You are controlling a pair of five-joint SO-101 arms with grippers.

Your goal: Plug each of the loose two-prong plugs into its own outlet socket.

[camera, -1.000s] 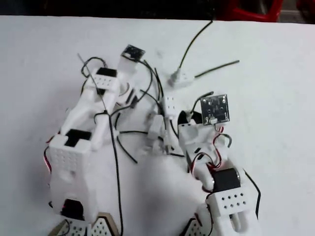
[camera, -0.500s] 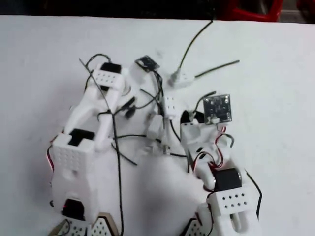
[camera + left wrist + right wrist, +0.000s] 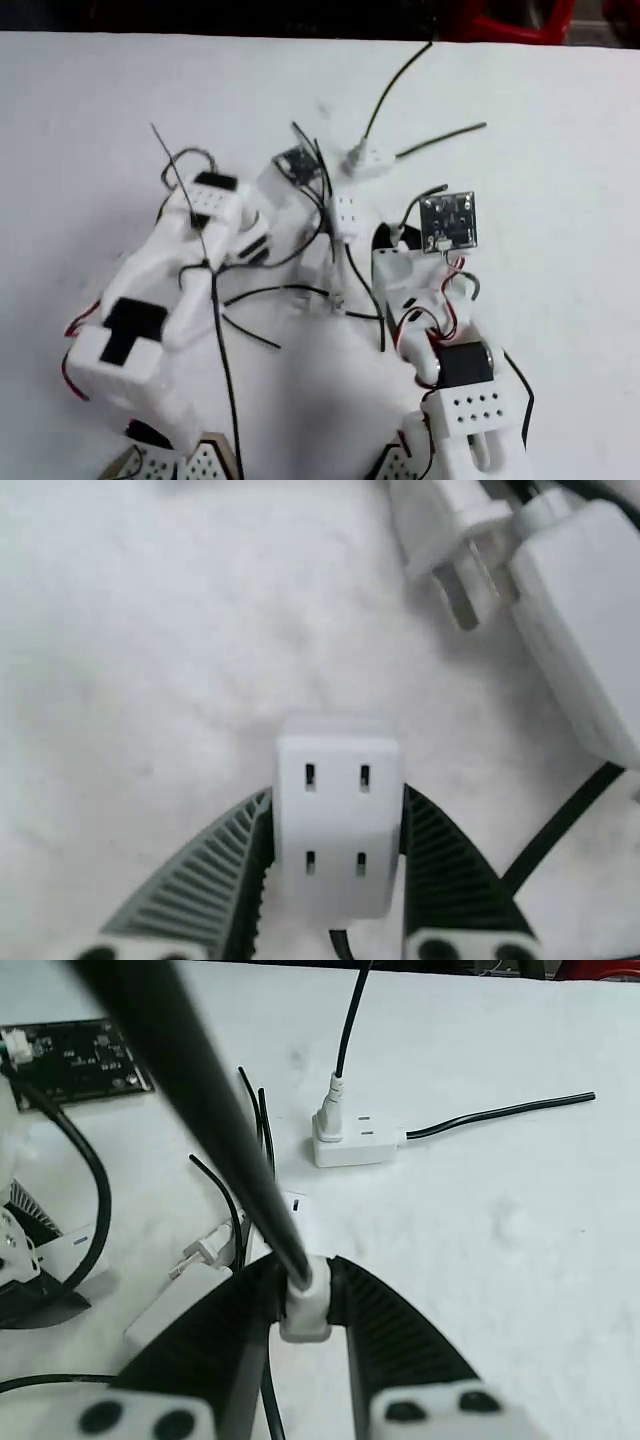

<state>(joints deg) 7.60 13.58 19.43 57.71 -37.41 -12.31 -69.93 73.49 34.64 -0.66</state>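
My left gripper (image 3: 335, 802) is shut on a white outlet block (image 3: 337, 780) that lies on the table with its slots facing up. In the high view that block (image 3: 346, 213) sits mid-table with the left gripper (image 3: 336, 212) on it. A loose white plug (image 3: 455, 575) with bare prongs lies just beyond, beside a separate white body (image 3: 590, 630). My right gripper (image 3: 303, 1272) is shut on a white plug (image 3: 303, 1310) with a black cable, a little above the table. Another loose plug (image 3: 205, 1250) lies beside it. In the high view the right gripper (image 3: 327, 285) is just to the right of the outlet block.
A second white outlet (image 3: 366, 158) lies farther back with a plug and black cable in it; the right wrist view has it as well (image 3: 355, 1142). Black cables (image 3: 250, 295) loop between the arms. White table (image 3: 560, 150) lies open to the right and back left.
My left arm has swung right and down, bringing its gripper onto the outlet block. The right arm with its plug has hardly shifted.
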